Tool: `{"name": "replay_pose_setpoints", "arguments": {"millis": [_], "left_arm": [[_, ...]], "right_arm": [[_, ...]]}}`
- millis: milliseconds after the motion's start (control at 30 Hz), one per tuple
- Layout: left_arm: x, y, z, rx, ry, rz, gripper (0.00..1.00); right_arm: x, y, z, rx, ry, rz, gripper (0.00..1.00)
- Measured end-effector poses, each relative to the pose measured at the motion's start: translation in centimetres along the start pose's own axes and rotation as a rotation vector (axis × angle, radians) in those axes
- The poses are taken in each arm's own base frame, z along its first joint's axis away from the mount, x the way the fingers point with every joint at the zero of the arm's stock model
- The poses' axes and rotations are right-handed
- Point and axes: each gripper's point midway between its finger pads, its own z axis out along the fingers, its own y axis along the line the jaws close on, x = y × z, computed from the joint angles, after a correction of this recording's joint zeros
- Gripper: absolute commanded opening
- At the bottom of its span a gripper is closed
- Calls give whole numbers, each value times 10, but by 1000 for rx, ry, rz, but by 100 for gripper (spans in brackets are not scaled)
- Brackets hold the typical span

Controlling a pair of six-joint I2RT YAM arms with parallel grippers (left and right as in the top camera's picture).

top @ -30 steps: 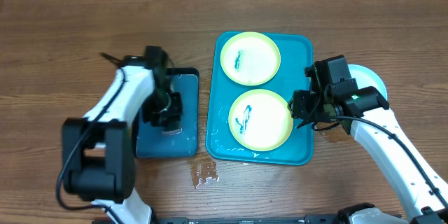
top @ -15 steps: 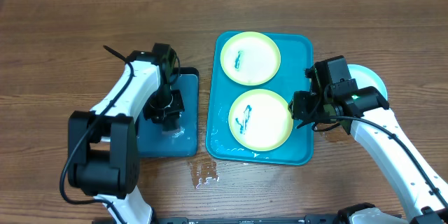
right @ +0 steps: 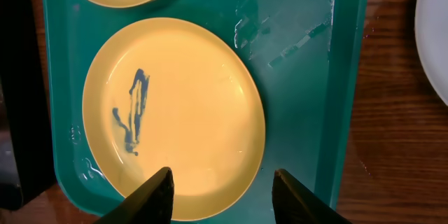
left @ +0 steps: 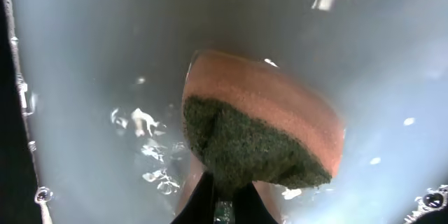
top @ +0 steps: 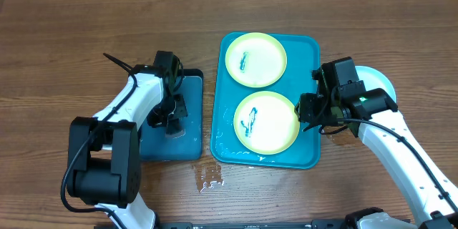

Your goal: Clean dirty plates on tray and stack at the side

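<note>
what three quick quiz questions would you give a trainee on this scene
1. True or false: the far plate and the near plate on the teal tray both carry blue smears.
2. The left gripper is shut on: A a sponge, B a plate, C nothing.
3. Fill in: the right gripper hovers over the near plate's edge with its jaws ___.

Key: 1 true; 2 A; 3 open.
</note>
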Motion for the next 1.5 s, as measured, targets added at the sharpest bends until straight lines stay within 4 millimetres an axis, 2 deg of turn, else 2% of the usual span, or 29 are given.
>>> {"name": "replay_pose_setpoints", "arguments": {"millis": [100,167,233,300,400,467,533,667,733,833,900,967,1100,1133,1167,1267,1367,1500], "left_arm": [[8,4,-5,-19,41,3,4],[11,6,-17,-30,71,5,4],[1,2,-33,-19,50,3,4],[-19,-6,-54,11,-17,-1,4],[-27,-9,-64,27,-57,-2,4],[-29,-10,-59,30,-76,-1,4],[-28,-12,-43,33,-91,3,4],[-6,-6,-4,10,-51,13,4],[-3,-4,3,6,-51,20,4],[2,-2,0,-4,-28,27,4],[9,2,-10,-21,20,33,4],[7,1,-19,-21,26,33,4],[-20,-11,-81,21,-26,37,4],[-25,-15,-91,37,-43,43,4],[-36,-23,-113,81,-87,56,4],[-46,-53,-147,182,-155,111,4],[-38,-88,-157,250,-181,191,4],[-17,-132,-163,304,-200,300,4]], "right_arm": [[1,-10,0,55,-3,45,47],[1,-17,-1,95,-9,84,47],[1,-22,0,120,-12,109,41],[2,-24,3,133,-3,123,37],[6,-23,9,123,30,115,33],[10,-22,14,115,56,110,30],[12,-22,18,113,77,105,30],[22,-22,38,96,164,65,30],[25,-22,42,93,184,59,31],[22,-19,45,77,178,43,36],[10,-15,50,53,124,27,38],[5,-15,58,36,84,17,38],[23,-25,76,36,102,20,38],[28,-27,79,38,108,22,38],[32,-29,82,39,112,22,38],[32,-31,93,21,67,24,19],[31,-30,96,6,46,43,4],[31,-29,97,-3,43,92,4]]}}
